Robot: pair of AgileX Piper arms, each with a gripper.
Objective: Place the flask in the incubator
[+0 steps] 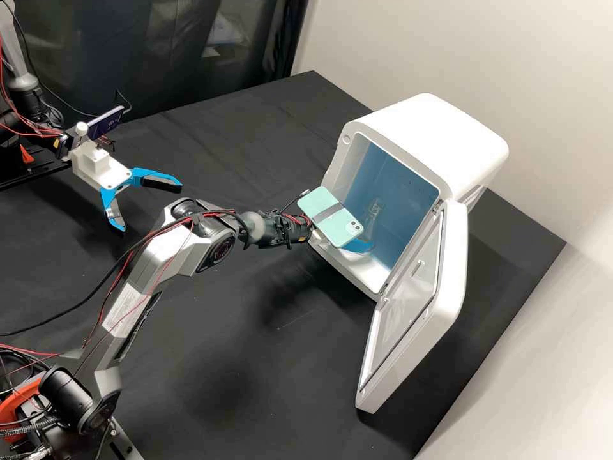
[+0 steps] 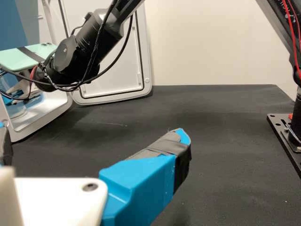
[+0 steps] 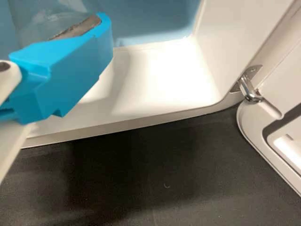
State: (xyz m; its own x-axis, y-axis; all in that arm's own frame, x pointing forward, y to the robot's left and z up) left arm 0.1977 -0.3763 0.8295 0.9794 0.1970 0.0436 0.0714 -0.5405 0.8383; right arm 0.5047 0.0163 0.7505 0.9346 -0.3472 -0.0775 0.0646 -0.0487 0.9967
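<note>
The right gripper (image 1: 365, 235) reaches into the open mouth of the incubator (image 1: 415, 121), its fingers around the clear flask (image 1: 373, 214), though whether they are closed on it I cannot tell. The flask sits between them at the white chamber floor. I cannot tell whether its base touches. The left gripper (image 1: 148, 206) hangs spread wide, well apart at the far left.
</note>
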